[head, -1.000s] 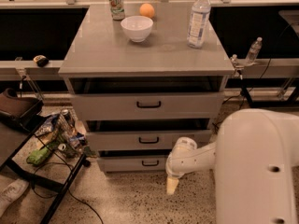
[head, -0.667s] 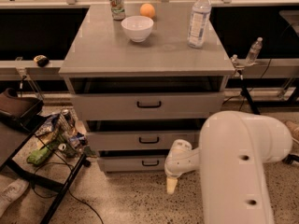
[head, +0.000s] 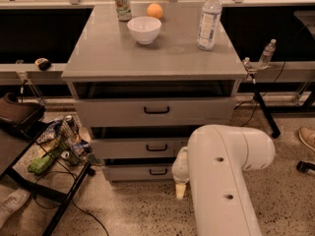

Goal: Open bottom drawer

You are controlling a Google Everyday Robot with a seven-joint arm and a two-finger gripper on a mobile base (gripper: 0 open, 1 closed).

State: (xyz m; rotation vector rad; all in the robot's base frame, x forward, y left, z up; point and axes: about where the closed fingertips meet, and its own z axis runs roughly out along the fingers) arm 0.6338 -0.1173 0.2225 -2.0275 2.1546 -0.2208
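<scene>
- The bottom drawer (head: 128, 173) sat lowest in the grey cabinet (head: 152, 58): narrow grey front, small black centre handle (head: 158, 171).
- The gripper (head: 180, 191) hung beside its right end; whether it was spread or closed could not be told.

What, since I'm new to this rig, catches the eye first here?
The bulky white arm fills the lower right, its pincer hanging near the floor before the right end of the bottom drawer. Behind it stands a grey three-drawer cabinet, with a white bowl, orange, can and water bottle on top.
</scene>
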